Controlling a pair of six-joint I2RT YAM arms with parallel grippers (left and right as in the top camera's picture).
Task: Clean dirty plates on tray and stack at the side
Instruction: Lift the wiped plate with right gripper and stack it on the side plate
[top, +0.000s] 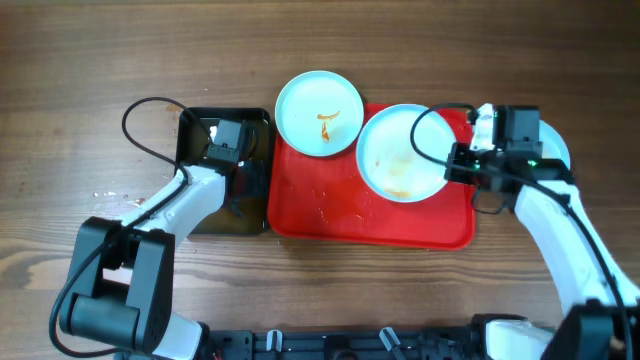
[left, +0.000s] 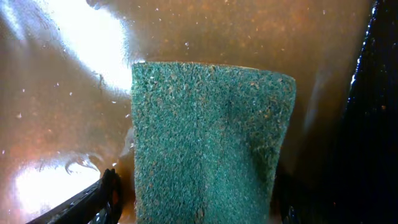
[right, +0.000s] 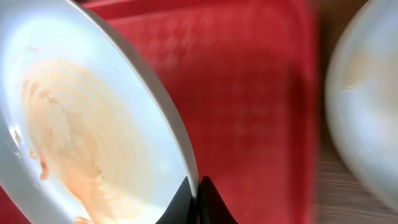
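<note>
Right gripper (right: 198, 200) pinched rim of sauce-smeared pale round plate (right: 81, 124) over red plastic tray (right: 249, 93), left gripper (left: 198, 208) clasped rough green sponge (left: 211, 137).

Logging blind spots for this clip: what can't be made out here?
- Third plate: overhead, mostly under the right arm; right wrist view, blurred and cut by the edge.
- Left claw: left wrist view, sponge and bottom edge hide its grip; overhead, the left arm covers it.
</note>
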